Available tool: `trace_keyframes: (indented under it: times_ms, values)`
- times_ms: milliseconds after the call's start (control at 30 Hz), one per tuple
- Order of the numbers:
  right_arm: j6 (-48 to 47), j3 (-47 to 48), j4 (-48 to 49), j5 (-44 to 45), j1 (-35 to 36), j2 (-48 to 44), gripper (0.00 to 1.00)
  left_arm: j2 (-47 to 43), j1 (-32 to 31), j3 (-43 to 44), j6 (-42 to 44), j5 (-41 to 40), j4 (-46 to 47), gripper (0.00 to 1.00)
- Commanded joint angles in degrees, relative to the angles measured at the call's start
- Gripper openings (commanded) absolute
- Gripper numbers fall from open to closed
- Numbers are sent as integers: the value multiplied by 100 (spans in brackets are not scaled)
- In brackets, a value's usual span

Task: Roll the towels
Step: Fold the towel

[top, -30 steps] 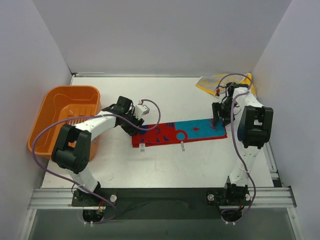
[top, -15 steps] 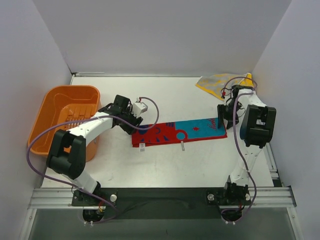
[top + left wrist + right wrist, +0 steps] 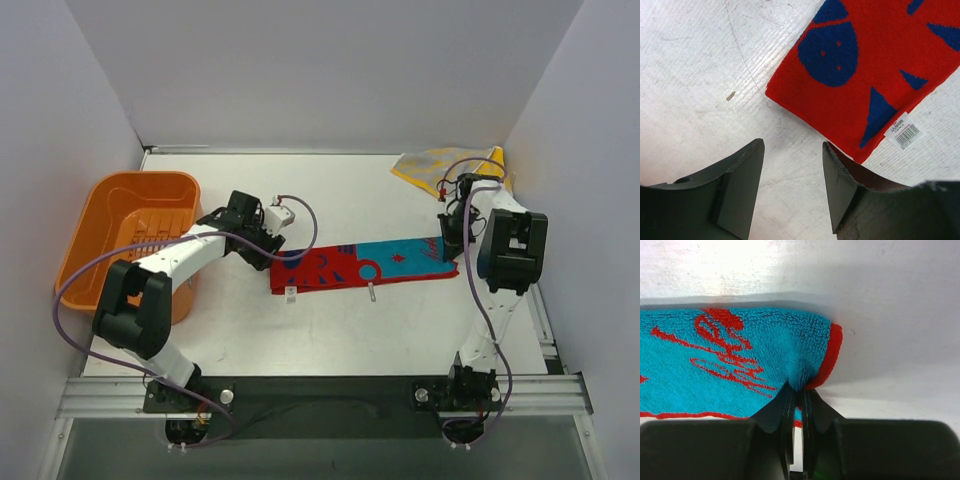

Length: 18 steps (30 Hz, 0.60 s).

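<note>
White tabletop carries a rounded orange plastic tub at far left. The left gripper hangs spread just off the red end of a long red-and-turquoise cloth towel lying mid-table. The right gripper pinches its turquoise end. A yellow cloth towel lies in the far right corner.

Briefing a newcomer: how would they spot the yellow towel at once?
Go to the table's far right corner, beyond the right gripper. The yellow towel lies there, rumpled; unlike the long red-and-turquoise towel mid-table, it is yellow with pale markings.
</note>
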Motion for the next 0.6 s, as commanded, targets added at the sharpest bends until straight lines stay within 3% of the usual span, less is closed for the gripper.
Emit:
trace_keyframes:
  times_ms: [0, 267, 300, 433, 567]
  values:
    - [-159, -314, -91, -76, -74, -200, 0, -124, 22, 97, -34, -98, -24, 61]
    - [-397, -174, -319, -444, -154, -1272, 0, -158, 189, 299, -280, 226, -191, 66]
    - [-388, -165, -328, -489, -93, -1333, 0, -158, 259, 326, -368, 444, -261, 72]
    - [-345, -217, -486, -726, 276, -1597, 0, -71, 444, 562, -518, 982, -542, 82]
    - [-125, -323, -530, -1227, 785, -1799, 0, -79, 620, 581, -571, 1150, -613, 86]
